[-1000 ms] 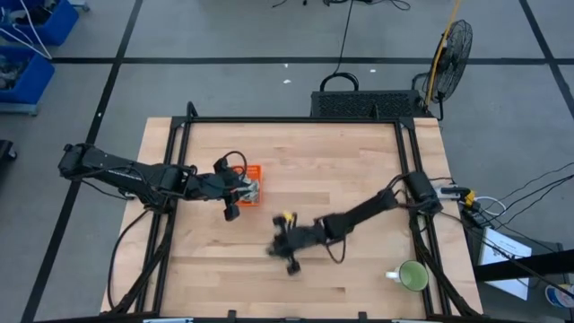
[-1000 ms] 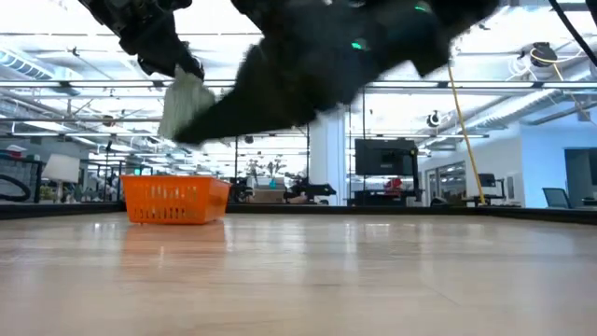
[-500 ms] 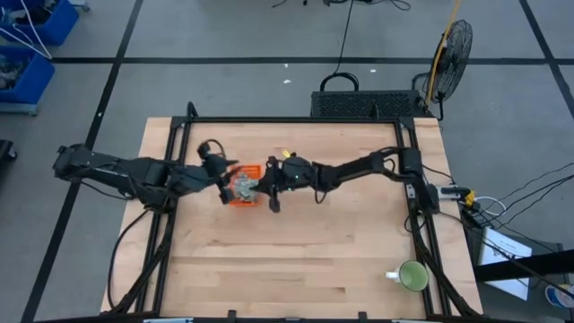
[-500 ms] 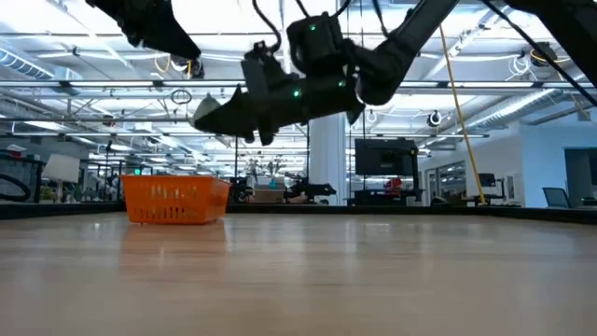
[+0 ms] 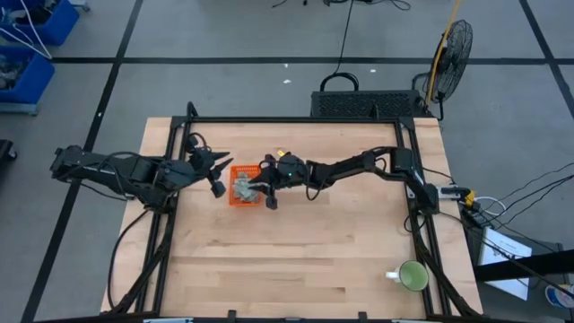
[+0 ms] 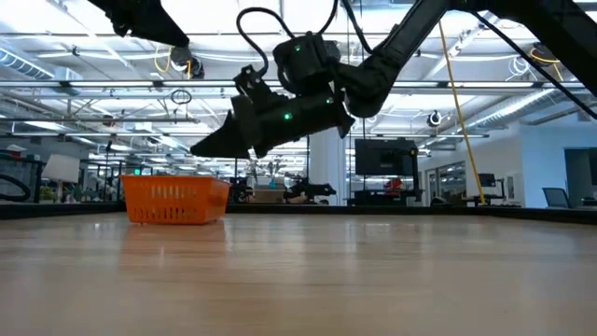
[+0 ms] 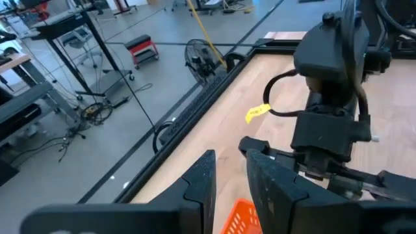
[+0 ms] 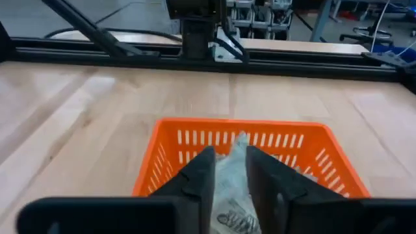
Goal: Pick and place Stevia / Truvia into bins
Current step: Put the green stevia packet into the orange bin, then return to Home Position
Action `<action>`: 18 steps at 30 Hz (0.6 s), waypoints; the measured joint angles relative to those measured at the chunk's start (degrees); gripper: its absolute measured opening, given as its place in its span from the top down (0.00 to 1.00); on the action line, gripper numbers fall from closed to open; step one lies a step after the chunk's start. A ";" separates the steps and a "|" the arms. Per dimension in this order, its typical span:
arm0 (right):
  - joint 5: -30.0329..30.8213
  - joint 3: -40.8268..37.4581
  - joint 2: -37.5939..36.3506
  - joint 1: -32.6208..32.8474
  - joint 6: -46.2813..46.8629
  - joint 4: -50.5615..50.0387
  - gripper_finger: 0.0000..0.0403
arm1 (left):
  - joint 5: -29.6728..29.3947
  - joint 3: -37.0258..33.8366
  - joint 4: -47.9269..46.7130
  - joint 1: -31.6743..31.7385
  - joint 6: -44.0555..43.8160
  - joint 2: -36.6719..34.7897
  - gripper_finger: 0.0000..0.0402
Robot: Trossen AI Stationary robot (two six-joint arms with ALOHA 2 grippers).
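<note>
1. My right gripper (image 5: 260, 186) sits left of centre in the high view, at the right edge of the orange bin (image 5: 235, 199). The bin lies straight ahead of it and below. In my right wrist view the bin's slotted wall (image 8: 195, 140) fills the middle of the frame.

2. The right gripper's fingers (image 8: 198, 172) stand a narrow gap apart, with a pale Stevia sachet (image 8: 235, 179) showing in that gap. I judge I am not holding it: the fingers merely frame sachets lying in the bin beyond.

3. More pale sachets (image 5: 244, 187) lie heaped inside the bin. Which way any one of them runs lengthwise I cannot make out.

4. My left gripper (image 5: 215, 175) is at the bin's left edge, tilted up and away from it (its wrist view looks across at the right arm, not down). Its fingers (image 7: 201, 188) are slightly parted with nothing between them. Both grippers are close to the bin, but only the right one points into it.

5. In the low view the right gripper (image 6: 219, 145) hangs above the bin (image 6: 175, 200), clear of its rim. The bin's contents are hidden there behind its wall. I see no sachets on the table (image 5: 341, 260) itself.
</note>
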 joint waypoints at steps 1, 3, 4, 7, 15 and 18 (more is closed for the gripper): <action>0.01 0.00 0.00 0.02 0.40 0.03 0.77 | 0.00 0.00 -0.09 0.00 0.03 0.02 0.77; 0.02 0.00 -0.73 0.05 0.46 -0.53 0.74 | -0.02 0.00 -0.24 0.00 0.58 0.02 0.77; 0.00 -0.04 -1.44 0.07 0.01 -1.08 0.72 | -0.01 0.00 -0.26 0.00 0.82 -0.22 0.77; -0.09 -0.09 -6.75 0.15 -0.79 -6.40 0.70 | 0.56 0.00 -1.70 0.00 -0.12 -2.73 0.77; -0.12 -0.02 -29.97 0.15 -0.06 -42.90 0.69 | 4.87 -0.01 -19.52 -0.02 -7.98 -19.13 0.77; -0.13 -0.02 -38.68 0.13 1.56 -54.23 0.69 | 7.95 0.00 -24.35 0.00 -8.48 -26.30 0.77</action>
